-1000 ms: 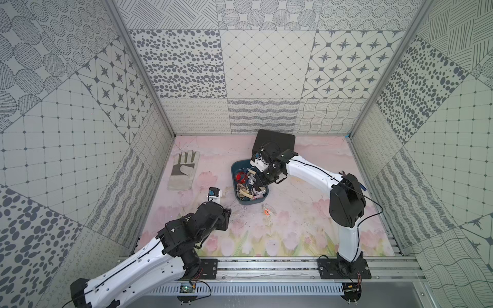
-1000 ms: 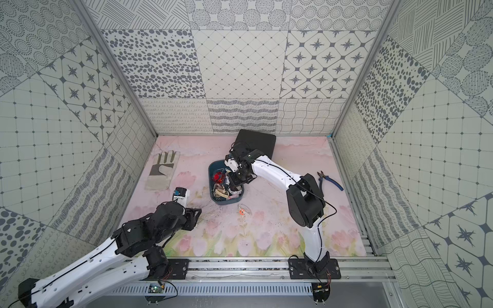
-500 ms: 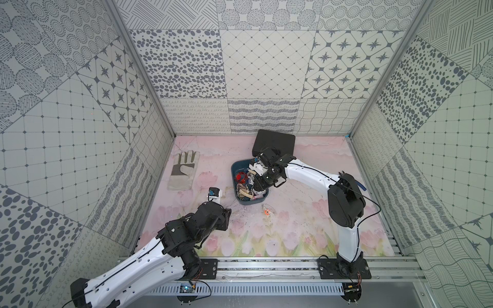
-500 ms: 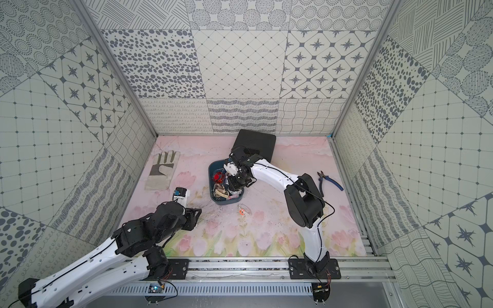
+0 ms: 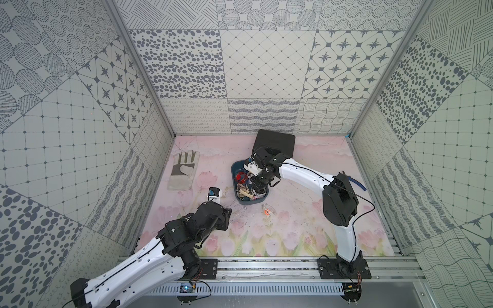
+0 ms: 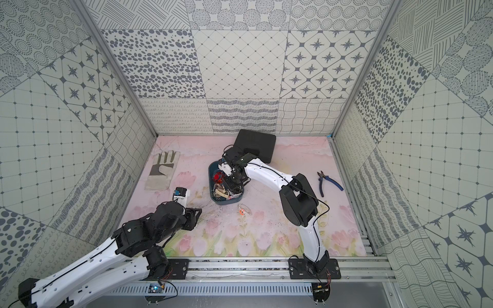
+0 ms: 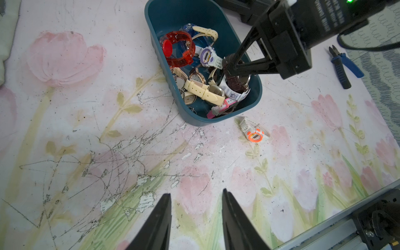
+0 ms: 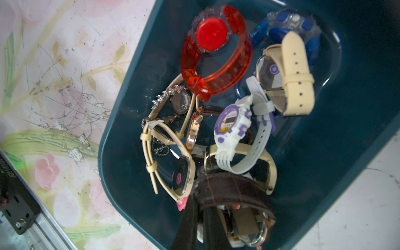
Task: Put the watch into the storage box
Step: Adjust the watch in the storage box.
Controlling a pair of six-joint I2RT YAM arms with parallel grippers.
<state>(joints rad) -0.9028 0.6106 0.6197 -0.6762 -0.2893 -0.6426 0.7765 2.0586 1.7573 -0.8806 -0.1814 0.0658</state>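
The teal storage box [image 5: 235, 170] [image 7: 194, 17] sits mid-mat and holds several watches. My right gripper [image 8: 202, 205] [image 7: 227, 69] reaches into its near end. It is shut, with the strap of a brown leather watch [image 8: 229, 188] [image 7: 236, 83] pinched at its tips. A small orange-and-white watch [image 7: 255, 136] [image 5: 267, 212] lies on the mat just outside the box's near corner. Over bare mat to the box's left front, my left gripper [image 7: 195, 197] [image 6: 196, 213] stands open with nothing between its fingers.
A black hard case [image 5: 277, 141] lies behind the box, against the back wall. A work glove [image 5: 182, 170] lies at the left. Blue-handled pliers [image 6: 326, 182] lie at the right. The metal rail [image 5: 266, 266] runs along the front edge.
My right gripper has moved toward the box's near end and gone from partly open to shut. The left arm has not moved.
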